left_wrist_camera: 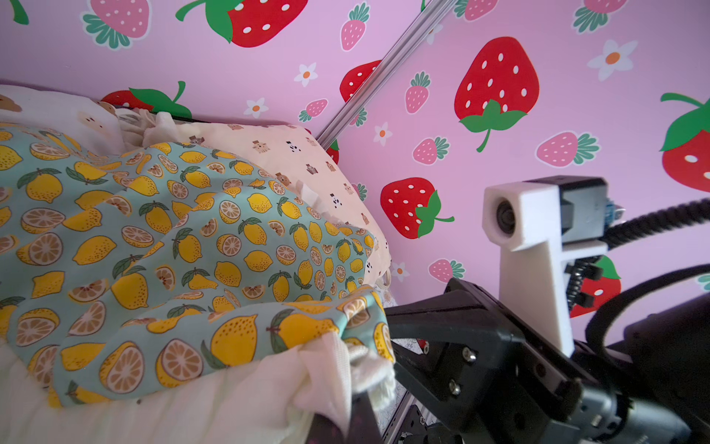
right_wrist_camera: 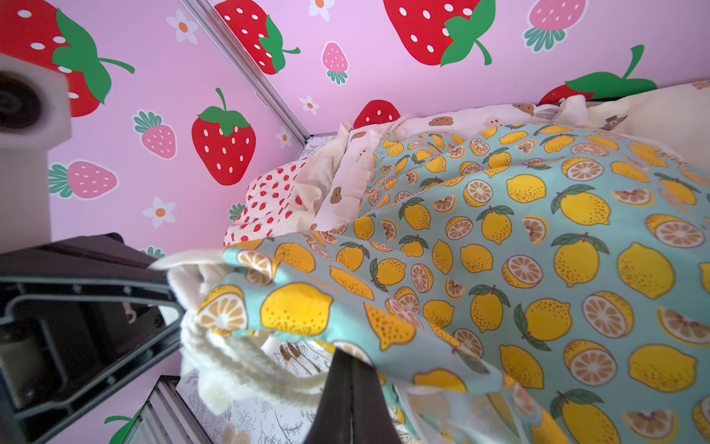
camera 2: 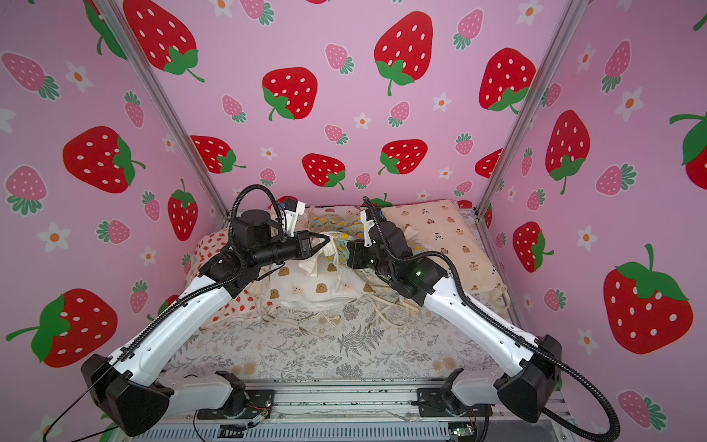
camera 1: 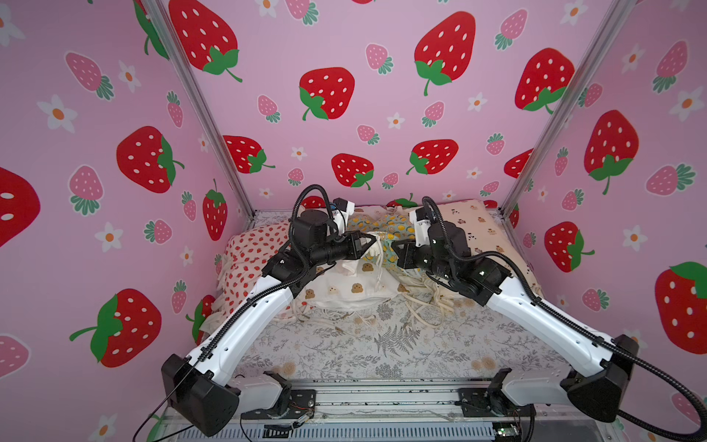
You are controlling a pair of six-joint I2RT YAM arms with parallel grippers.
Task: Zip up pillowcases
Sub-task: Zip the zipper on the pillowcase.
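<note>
Both hands pinch the lemon pillowcase (camera 1: 391, 224).
Left hand (camera 1: 372, 245) and right hand (camera 1: 395, 249) grip its ruffled edge, close together; limp, light cloth, likely best held taut there.

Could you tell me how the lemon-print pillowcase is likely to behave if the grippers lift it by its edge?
Probably floppy: the lemon pillowcase folds and wrinkles where the left gripper and right gripper pinch it. Likely light, since it looks like thin cloth, so it should sag between the grips. Its cream ruffle may dangle and snag.
</note>
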